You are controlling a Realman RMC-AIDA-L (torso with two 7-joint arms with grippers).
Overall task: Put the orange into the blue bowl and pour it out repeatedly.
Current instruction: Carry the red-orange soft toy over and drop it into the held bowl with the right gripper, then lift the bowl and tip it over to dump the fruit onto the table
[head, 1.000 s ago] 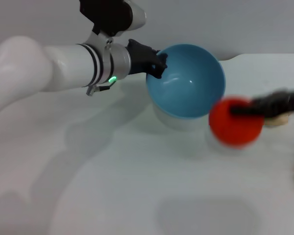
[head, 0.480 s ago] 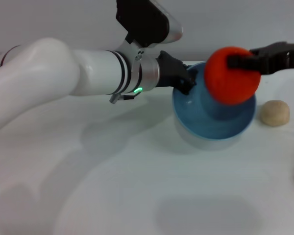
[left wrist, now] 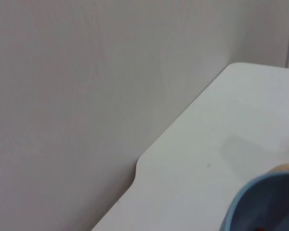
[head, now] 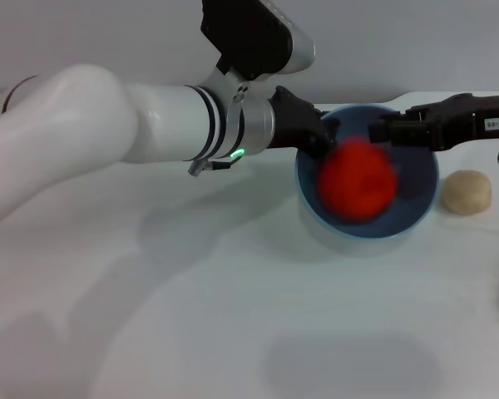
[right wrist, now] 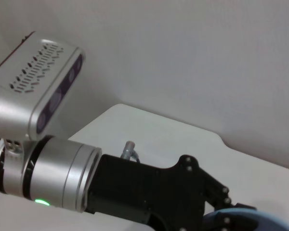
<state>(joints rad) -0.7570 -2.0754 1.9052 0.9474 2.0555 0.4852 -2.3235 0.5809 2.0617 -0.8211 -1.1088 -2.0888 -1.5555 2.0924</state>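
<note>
Head view: the orange (head: 358, 189) sat inside the blue bowl (head: 420, 218), blurred, touching neither arm, so my read is it was dropping or just settling in. Your left gripper (head: 320, 135) was clamped on the bowl's far-left rim, presumably to steady the bowl for the drop and to be ready to tip it for the pour. Your right gripper (head: 381, 131) hung over the far side of the bowl, holding nothing; fingers looked parted but they're too dark to call, so I can't tell. It was placed above the opening so fruit falls straight in. A beige lump (head: 466, 191) lay on the table (head: 233, 316) just beside the bowl on the right, not part of the job. Left wrist view only caught a slice of bowl rim and table edge. Right wrist view showed the left gripper's black fingers on the rim.
</note>
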